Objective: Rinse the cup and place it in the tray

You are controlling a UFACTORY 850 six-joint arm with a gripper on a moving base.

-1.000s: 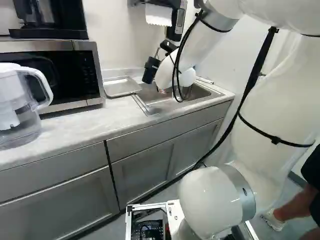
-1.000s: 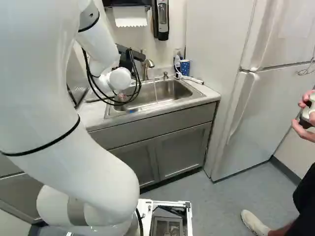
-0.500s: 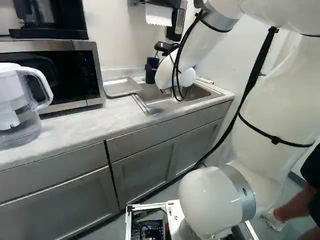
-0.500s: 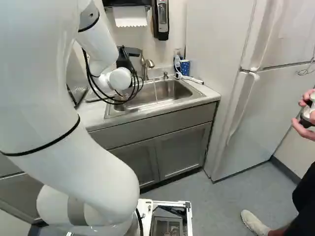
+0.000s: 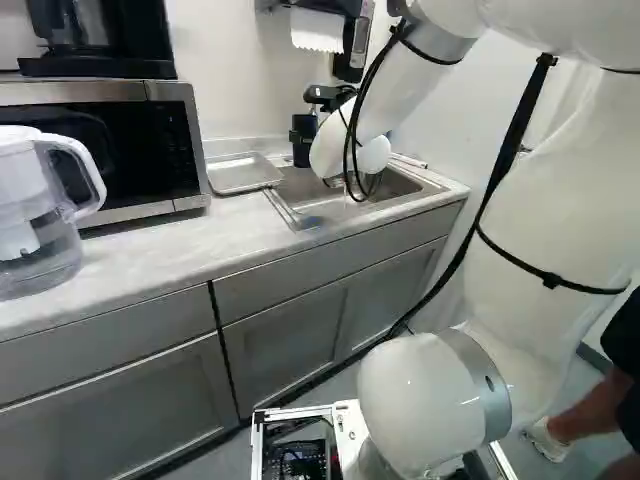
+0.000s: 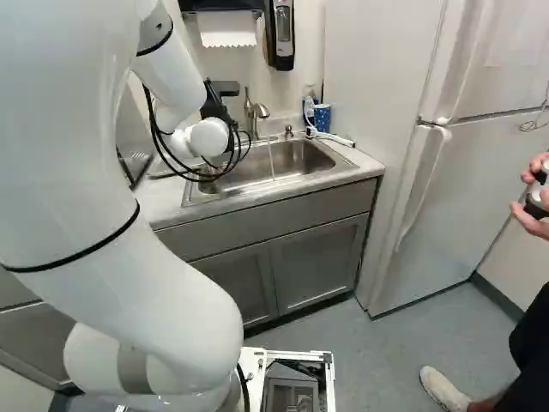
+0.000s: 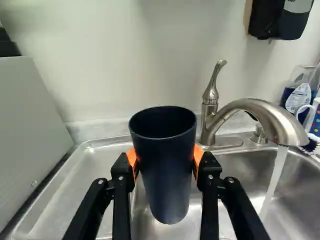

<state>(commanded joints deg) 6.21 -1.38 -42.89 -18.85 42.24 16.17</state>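
Observation:
In the left base view the gripper (image 5: pixel 317 124) is mostly hidden behind the white wrist, with the dark blue cup (image 5: pixel 302 143) showing beside it at the sink. The wrist view has the cup (image 7: pixel 164 165) upright, mouth up, pinched from both sides by the orange pads of my gripper (image 7: pixel 165 162). The metal tray (image 5: pixel 243 174) lies on the counter between microwave and sink. Water (image 7: pixel 274 180) runs from the faucet (image 7: pixel 260 112) into the basin, to one side of the cup and not touching it.
The sink (image 6: pixel 283 163) is set in the counter, with a blue patterned cup (image 6: pixel 322 116) at its back corner. A microwave (image 5: pixel 110 150) and water pitcher (image 5: pixel 40 215) stand beyond the tray. A soap dispenser (image 6: pixel 281 34) hangs above; a refrigerator (image 6: pixel 463 189) stands at the right.
The held cup has turned with the gripper from tilted to upright at the sink. The upper arm and base look still.

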